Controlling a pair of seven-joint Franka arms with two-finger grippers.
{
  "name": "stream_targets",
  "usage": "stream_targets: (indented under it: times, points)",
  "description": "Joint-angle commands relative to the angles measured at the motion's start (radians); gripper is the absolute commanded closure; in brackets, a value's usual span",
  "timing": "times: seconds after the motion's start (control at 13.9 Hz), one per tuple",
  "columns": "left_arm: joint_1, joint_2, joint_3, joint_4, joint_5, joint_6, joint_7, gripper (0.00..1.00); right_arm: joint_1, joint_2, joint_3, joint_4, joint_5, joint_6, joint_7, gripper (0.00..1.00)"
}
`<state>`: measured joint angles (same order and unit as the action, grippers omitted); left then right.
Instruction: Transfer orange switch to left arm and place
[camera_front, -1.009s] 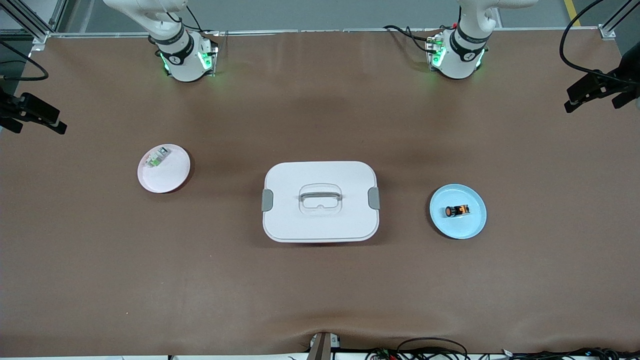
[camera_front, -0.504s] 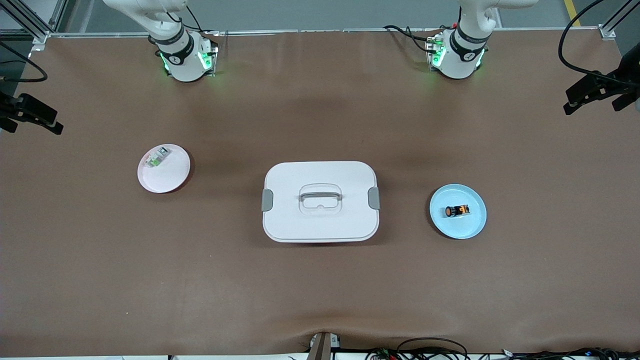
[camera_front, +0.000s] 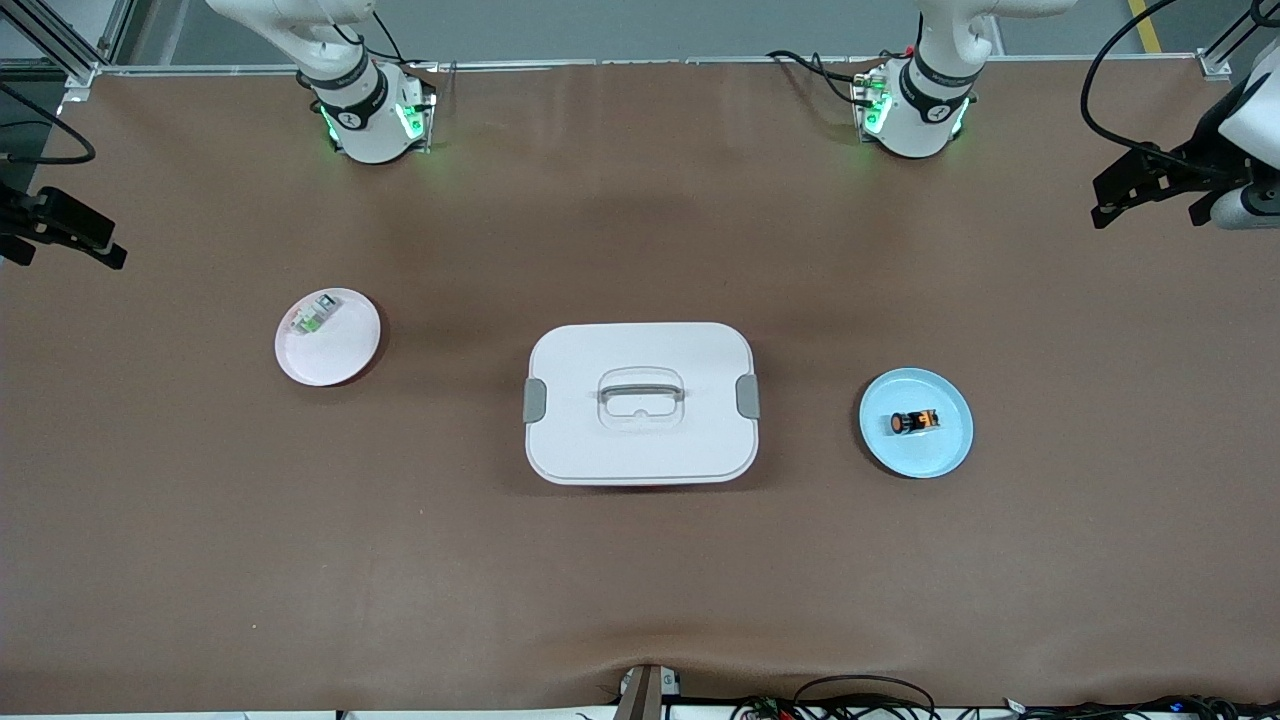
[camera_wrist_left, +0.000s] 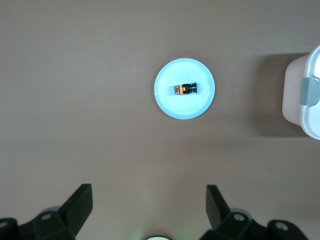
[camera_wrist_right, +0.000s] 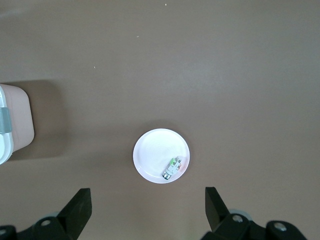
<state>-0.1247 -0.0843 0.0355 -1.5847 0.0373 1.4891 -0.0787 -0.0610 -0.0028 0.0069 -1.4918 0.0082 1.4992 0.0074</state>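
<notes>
The tiny black cylindrical orange switch (camera_front: 914, 422) w/ round orange cap lies on its side on a small round light-blue plate (camera_front: 940, 455), toward the left arm's end of the brown worktop (camera_front: 640, 580). The big white rounded-rectangular plastic box (camera_front: 640, 445), grey side latches, grey-edged handle in the lid, sits mid-worktop, between that plate and a small round pink plate (camera_front: 335, 360). A small green-and-clear component (camera_front: 314, 315) lies on the pink plate. The left gripper (camera_wrist_left: 149, 202) hangs high over the worktop near the blue plate, jaws spread wide, nothing in them. The right gripper (camera_wrist_right: 147, 202) hangs high near the pink plate, jaws also spread, empty.
</notes>
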Motion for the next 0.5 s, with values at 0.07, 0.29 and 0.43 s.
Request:
stream_targets:
  times: [0.07, 0.29, 0.43]
  points:
    - [-0.003, 0.027, 0.003, 0.029, -0.013, -0.018, 0.017, 0.0, -0.017, -0.025, 0.013, -0.022, -0.01, 0.0, 0.009, 0.0]
    - [-0.004, 0.034, 0.001, 0.031, -0.013, -0.018, 0.017, 0.0, -0.017, -0.025, 0.013, -0.022, -0.01, 0.001, 0.009, 0.0]
    - [-0.004, 0.035, 0.0, 0.032, -0.014, -0.018, 0.017, 0.0, -0.017, -0.025, 0.013, -0.022, -0.01, 0.0, 0.009, 0.0]
